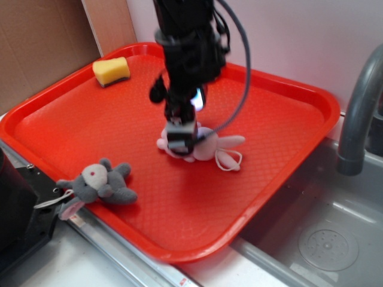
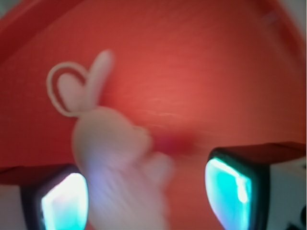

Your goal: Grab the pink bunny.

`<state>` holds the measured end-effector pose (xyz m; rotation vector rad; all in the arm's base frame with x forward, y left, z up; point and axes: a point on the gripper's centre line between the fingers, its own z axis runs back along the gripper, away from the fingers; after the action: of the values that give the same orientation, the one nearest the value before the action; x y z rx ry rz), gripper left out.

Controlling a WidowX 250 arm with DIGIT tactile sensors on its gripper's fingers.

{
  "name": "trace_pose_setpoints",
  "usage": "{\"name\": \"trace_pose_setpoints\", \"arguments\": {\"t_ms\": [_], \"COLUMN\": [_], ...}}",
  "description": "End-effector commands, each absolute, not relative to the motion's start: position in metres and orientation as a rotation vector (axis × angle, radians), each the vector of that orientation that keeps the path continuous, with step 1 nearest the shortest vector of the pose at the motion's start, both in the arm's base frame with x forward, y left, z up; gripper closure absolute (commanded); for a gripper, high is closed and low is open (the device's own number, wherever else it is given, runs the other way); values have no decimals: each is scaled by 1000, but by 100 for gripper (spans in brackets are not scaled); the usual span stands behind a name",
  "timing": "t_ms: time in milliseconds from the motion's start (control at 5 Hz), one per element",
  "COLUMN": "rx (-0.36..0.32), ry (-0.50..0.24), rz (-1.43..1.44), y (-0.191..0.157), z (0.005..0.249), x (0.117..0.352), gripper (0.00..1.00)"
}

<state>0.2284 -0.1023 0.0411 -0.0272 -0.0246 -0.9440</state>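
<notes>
Pale fluffy pink bunny [image 1: 206,146] | hand [image 2: 146,191] fingers apart around it | textured red tray [image 1: 269,167]

pale pink bunny [image 1: 206,146], red tray [image 1: 281,149] — grey plush [image 1: 102,182], yellow sponge [image 1: 111,70]

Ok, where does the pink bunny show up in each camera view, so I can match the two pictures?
Exterior: the pink bunny lies near the middle of the red tray, directly under the gripper.
Wrist: it fills the lower left, ears pointing up, between the open fingers, nearer the left one.
Shared landmark: the white string loop beside its ears, upper left in the wrist view.
</notes>
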Motion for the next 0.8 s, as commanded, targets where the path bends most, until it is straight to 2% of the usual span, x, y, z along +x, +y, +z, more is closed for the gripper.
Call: {"name": "trace_pose_setpoints", "arguments": {"t_ms": [0, 200, 400, 600], "rx": [-17, 18, 15, 1], "ry": [5, 35, 42, 62], "rz": [-974, -953, -898, -661], "y": [-127, -127, -120, -87], "z": [35, 35, 41, 81], "x": [225, 224, 219, 220], "gripper": [11, 100, 100, 100]}}
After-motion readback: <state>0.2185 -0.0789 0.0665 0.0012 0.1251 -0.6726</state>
